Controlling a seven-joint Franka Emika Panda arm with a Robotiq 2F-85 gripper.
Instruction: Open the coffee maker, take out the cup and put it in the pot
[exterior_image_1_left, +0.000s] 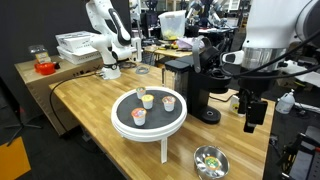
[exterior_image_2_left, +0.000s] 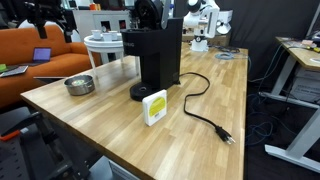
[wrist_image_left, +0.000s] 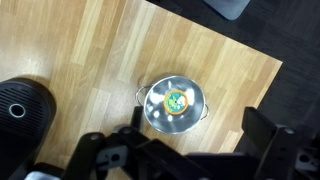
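The jaws stand wide apart and hold nothing. In the wrist view their two dark arms frame the bench (wrist_image_left: 100, 50), and the pot (wrist_image_left: 155, 116) lies below and just ahead of the gap between them. The cup (wrist_image_left: 177, 100) sits inside the pot, near its middle, with its coloured top facing up. The coffee maker (wrist_image_left: 18, 105) is off to one side of the jaws, apart from the pot. Its lid is up.

With the cup in the pot and the jaws empty, the placing step looks done and the task reads as all but complete. The jaws are already clear of the pot. I judge the next move calls for staying high above the pot, so neither arm catches the rim, and no swing toward the coffee maker's side. The steel pot looks light and would likely skid if nudged. The white tray (exterior_image_1_left: 115, 118) of four small cups stands well away from the jaws and plays no part
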